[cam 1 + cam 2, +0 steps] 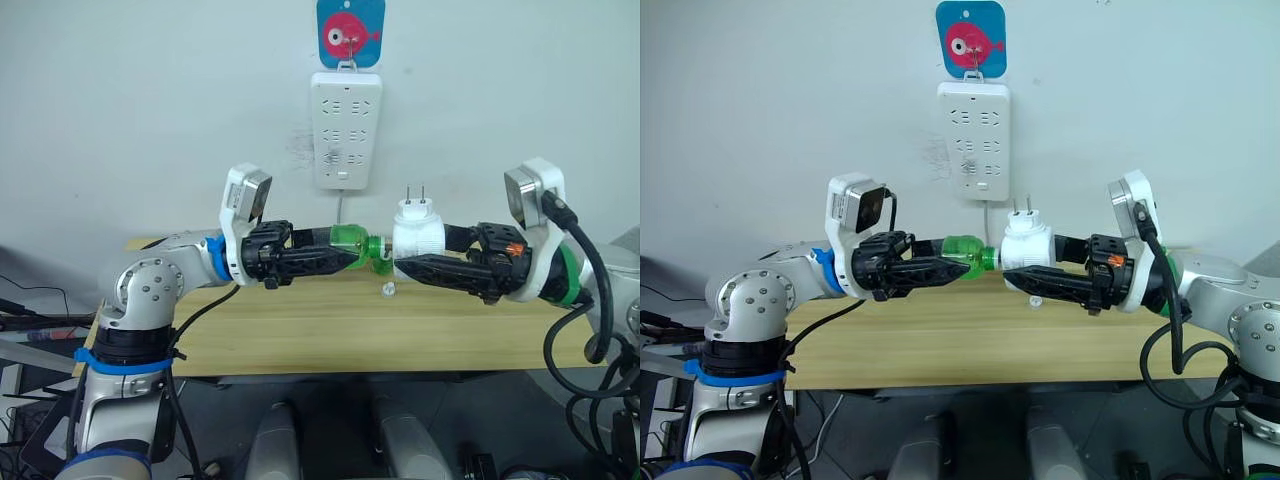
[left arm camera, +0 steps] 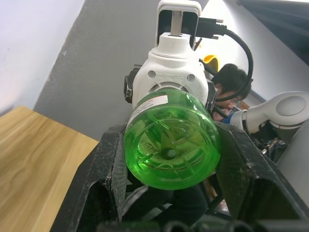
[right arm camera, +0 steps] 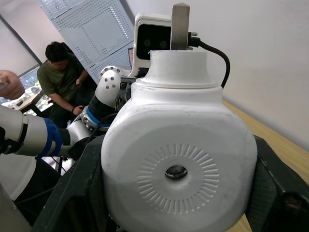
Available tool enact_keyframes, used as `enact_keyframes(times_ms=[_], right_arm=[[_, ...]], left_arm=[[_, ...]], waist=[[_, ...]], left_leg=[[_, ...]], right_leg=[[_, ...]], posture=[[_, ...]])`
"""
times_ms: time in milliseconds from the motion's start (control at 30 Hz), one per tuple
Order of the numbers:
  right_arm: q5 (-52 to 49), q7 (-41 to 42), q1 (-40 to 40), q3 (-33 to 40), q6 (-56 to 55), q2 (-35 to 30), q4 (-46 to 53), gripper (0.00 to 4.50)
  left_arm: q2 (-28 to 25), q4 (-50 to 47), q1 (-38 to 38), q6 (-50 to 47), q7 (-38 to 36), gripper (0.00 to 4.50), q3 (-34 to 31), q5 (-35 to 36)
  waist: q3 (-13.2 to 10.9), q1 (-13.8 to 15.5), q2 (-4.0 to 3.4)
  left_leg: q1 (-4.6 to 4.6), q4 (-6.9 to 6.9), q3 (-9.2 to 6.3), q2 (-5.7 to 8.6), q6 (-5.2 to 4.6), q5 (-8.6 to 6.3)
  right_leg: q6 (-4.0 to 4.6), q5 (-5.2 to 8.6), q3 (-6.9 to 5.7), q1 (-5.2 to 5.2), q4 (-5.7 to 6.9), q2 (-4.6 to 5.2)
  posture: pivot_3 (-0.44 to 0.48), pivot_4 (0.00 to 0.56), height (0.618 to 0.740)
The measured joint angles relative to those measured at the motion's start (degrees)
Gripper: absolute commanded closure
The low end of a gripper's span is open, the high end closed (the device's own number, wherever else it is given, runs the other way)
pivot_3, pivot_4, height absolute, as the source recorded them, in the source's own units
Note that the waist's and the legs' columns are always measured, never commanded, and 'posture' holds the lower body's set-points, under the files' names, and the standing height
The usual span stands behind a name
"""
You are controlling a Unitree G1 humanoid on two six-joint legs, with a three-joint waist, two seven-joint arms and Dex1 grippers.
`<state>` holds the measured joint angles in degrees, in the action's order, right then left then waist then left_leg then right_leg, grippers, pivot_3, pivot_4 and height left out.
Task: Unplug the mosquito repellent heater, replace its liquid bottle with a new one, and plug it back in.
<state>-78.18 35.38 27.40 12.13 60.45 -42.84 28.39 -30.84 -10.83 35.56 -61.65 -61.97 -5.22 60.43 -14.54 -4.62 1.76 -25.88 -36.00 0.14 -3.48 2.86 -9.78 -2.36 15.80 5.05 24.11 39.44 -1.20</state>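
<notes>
A light wooden table (image 1: 300, 335) stands against the wall, and one small white cap-like piece (image 1: 387, 290) lies near its back edge.

- Head cameras face the wall and power strip (image 1: 346, 128) at upper centre, over the table (image 1: 300, 330).
- Wrist cameras look close along the green bottle (image 2: 171, 140) and white heater (image 3: 178, 159), facing each other.

Mosquito repellent heater (image 1: 419, 238): smooth matt white plastic, two bright metal prongs. Liquid bottle (image 1: 352, 243): glossy translucent green plastic. Counter (image 1: 300, 330): pale wood grain, matt. Power strip (image 1: 346, 130), upper centre: smooth white plastic.
</notes>
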Motion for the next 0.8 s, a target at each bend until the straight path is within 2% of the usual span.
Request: enact_keyframes(times_ms=[433, 800], right_arm=[[0.4, 0.7, -0.1, -2.0, 0.0, -1.0, 0.0, 1.5], [0.1, -1.3, 0.5, -1.6, -0.6, -0.6, 0.0, 1.5]], left_arm=[[-1.2, -1.3, -1.2, 6.5, -2.6, 2.27, 2.6, -4.0], [3.3, -1.8, -1.2, 8.7, 0.2, 2.27, 3.5, -5.3]], waist=[[0.0, 0.0, 0.0], [0.0, 0.1, 0.0]], left_leg=[[0.0, 0.0, 0.02, 0.0, 0.0, 0.0], [0.0, -0.01, 0.01, 0.0, 0.0, 0.0]], right_leg=[[0.0, 0.0, 0.01, 0.0, -0.01, 0.0], [0.0, 0.0, 0.01, -0.01, -0.01, 0.0]], posture=[[-0.067, 0.215, 0.74], [-0.073, 0.215, 0.74]])
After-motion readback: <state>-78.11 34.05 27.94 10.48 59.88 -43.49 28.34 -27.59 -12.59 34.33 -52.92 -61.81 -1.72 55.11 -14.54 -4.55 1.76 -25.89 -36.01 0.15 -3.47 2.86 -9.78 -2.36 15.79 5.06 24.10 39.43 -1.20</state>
